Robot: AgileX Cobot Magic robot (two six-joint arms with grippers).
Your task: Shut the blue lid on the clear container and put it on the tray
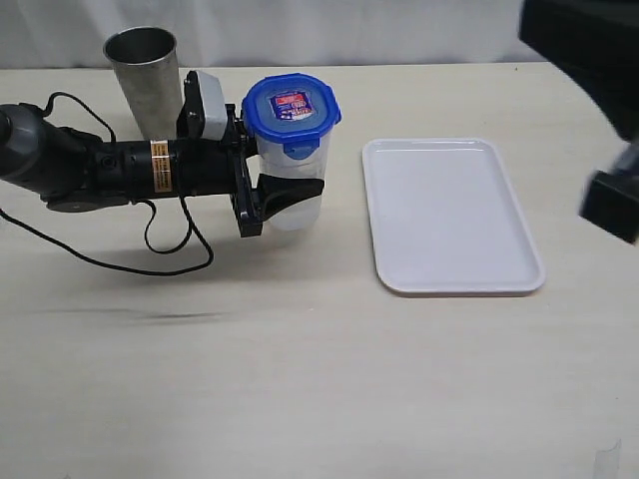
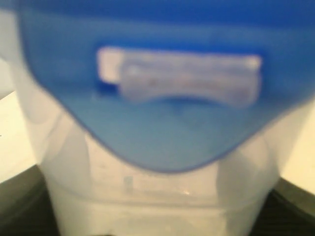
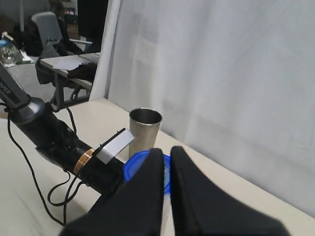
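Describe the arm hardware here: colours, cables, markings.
Left arm: black tubular links, an orange label band near the wrist, a grey-white camera box on top, and a thin black cable looping off it. Left gripper: flat black fingers on a black bracket. Right gripper: two broad matte black fingers with rounded tips. The right arm shows only as blurred black shapes.
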